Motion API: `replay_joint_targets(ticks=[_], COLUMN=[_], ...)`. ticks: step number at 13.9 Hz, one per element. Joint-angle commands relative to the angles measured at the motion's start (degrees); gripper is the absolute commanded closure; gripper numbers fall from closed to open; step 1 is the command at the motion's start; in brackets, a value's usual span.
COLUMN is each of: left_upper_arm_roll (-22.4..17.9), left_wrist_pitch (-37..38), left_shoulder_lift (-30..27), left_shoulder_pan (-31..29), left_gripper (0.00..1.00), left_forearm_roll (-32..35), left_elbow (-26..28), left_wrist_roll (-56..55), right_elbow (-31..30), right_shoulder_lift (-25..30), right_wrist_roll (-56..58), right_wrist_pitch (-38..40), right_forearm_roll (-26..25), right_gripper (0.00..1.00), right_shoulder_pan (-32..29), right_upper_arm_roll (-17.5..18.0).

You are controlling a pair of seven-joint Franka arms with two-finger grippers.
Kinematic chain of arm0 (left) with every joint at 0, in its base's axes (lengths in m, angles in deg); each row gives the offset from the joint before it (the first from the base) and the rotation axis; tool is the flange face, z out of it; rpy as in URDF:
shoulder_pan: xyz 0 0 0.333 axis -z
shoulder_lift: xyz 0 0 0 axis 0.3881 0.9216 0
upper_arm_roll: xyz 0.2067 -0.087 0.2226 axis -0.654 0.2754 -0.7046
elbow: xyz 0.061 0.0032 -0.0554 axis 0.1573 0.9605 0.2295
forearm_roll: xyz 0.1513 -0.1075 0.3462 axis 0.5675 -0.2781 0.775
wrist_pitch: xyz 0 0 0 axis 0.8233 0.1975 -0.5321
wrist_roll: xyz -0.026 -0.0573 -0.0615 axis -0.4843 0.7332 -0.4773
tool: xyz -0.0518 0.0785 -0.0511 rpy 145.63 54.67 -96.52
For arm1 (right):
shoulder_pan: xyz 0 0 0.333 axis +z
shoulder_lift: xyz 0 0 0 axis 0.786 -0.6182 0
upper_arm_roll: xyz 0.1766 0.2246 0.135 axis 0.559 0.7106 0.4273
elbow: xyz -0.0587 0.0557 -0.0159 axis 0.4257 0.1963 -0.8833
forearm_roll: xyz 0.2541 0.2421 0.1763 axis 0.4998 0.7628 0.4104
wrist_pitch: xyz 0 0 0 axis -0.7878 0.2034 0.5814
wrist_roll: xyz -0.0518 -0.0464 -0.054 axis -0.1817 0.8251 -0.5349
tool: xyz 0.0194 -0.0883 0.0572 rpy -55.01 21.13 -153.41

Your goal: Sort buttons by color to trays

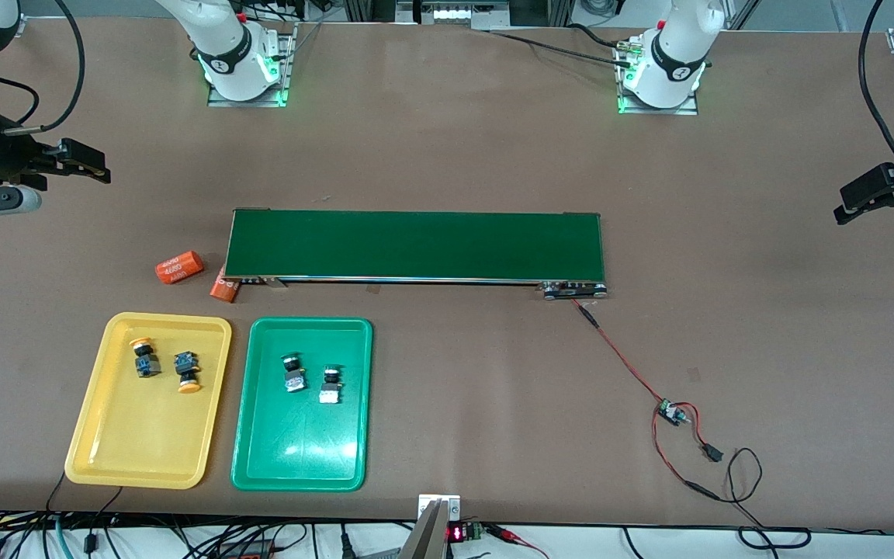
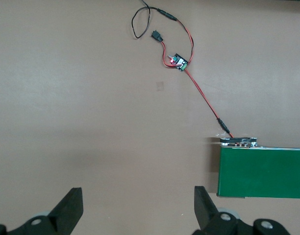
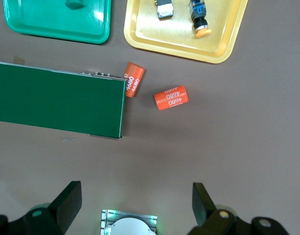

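Lying in trays (image 1: 218,373), buttons (image 1: 144,359), pincers (image 1: 78,164) well apart

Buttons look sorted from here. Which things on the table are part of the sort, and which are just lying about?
Part of the job:
yellow buttons in the yellow tray
green buttons in the green tray

Lying about:
conveyor belt
orange cylinders
wired circuit board
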State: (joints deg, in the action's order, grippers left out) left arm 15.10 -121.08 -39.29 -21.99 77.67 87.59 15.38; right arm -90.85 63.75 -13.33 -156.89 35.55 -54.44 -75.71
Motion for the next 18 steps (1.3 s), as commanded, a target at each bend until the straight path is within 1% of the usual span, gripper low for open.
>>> replay_joint_targets(ticks=[1,4,6,8,13,18], left_upper_arm_roll=[-0.4,-0.4,-0.5,-0.8,-0.2,-0.2], left_wrist_pitch=[0.5,0.5,0.5,0.5,0.0,-0.1], left_shoulder_lift=[-0.6,-0.6,-0.6,-0.4,-0.4,-0.4], left_shoulder_pan=[0.2,0.2,0.1,0.0,-0.5,-0.6], left_gripper=[0.0,0.0,0.0,0.0,0.0,0.0], left_forearm_roll=[0.0,-0.1,-0.1,-0.2,-0.6,-0.6], left_elbow=[0.3,0.3,0.3,0.3,-0.1,0.1], left_wrist_roll=[-0.1,-0.1,-0.1,-0.1,-0.1,0.0], right_elbow=[-2.4,-2.4,-2.4,-2.4,-2.4,-2.4], right_shoulder_lift=[3.1,1.8,2.0,2.0,1.7,1.7], right_wrist_roll=[-0.6,-0.5,-1.9,-4.6,-8.5,-7.8], right_wrist_pitch=[1.0,-1.2,-0.6,-0.6,-1.3,-1.8], right_forearm_roll=[-0.8,-0.9,-2.0,-2.0,-1.0,-0.5], right_gripper=[0.0,0.0,0.0,0.0,0.0,0.0], right_shoulder_pan=[0.3,-0.1,0.0,0.0,0.1,-0.2], right_upper_arm_roll=[0.0,0.0,-0.1,-0.1,-0.5,-1.0])
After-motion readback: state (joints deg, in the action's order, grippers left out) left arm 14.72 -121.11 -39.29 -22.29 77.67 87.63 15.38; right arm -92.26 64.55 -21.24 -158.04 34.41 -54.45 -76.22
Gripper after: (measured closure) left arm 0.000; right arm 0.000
